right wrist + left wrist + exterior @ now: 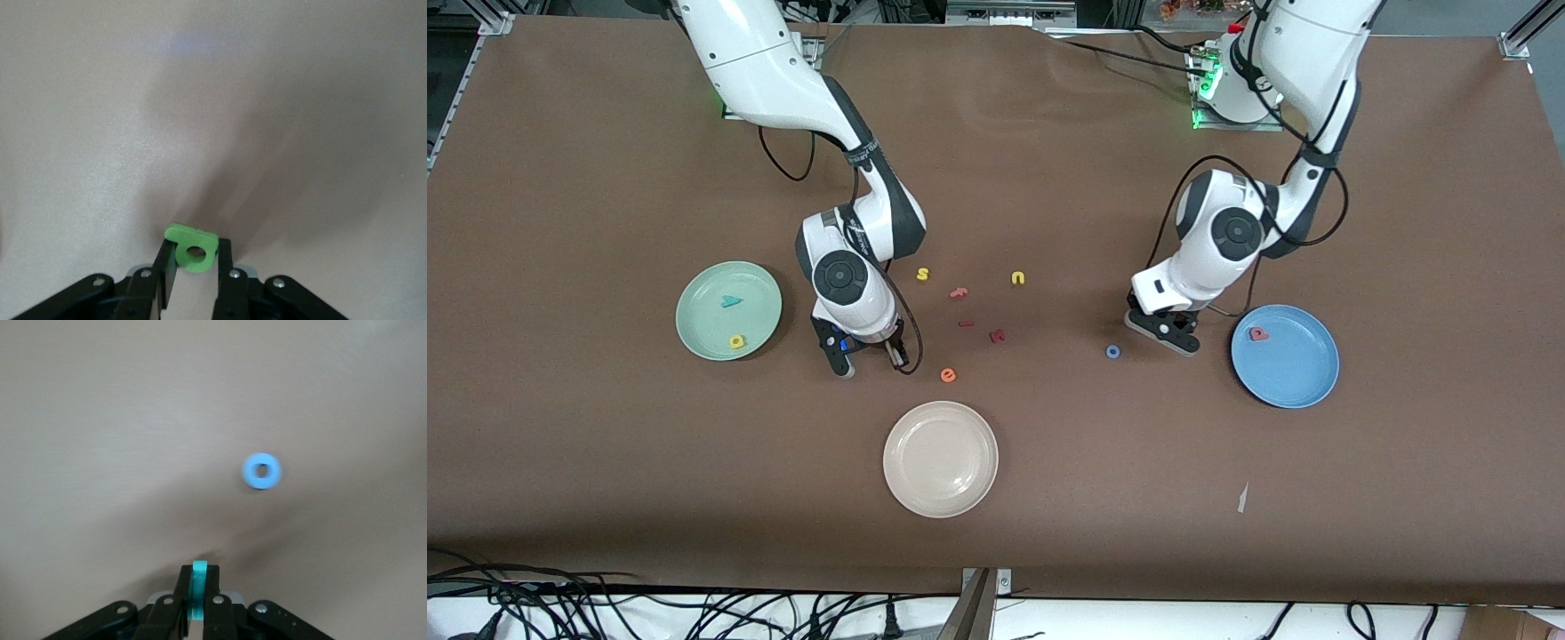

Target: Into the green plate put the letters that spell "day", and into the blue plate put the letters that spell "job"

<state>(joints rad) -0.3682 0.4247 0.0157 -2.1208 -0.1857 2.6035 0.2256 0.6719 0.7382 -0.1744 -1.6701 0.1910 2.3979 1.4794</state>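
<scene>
A brown desk (pixel 1049 498) carried three plates. The left gripper (pixel 198 600), down beside the blue "o" (pixel 1113 351) near the blue plate (pixel 1303 378), had its jaws closed on the teal "j" (pixel 198 577). The right gripper (pixel 193 267), low near the green plate (pixel 703 333), had its jaws around the green "d" (pixel 193 245). Each would do best to lift straight, then release low over its plate's middle.

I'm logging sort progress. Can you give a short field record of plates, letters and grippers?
green plate: holds y and a
blue plate: holds b
left gripper: shut on j, low beside o
right gripper: around d, low over the table
o: on table, not yet placed
</scene>
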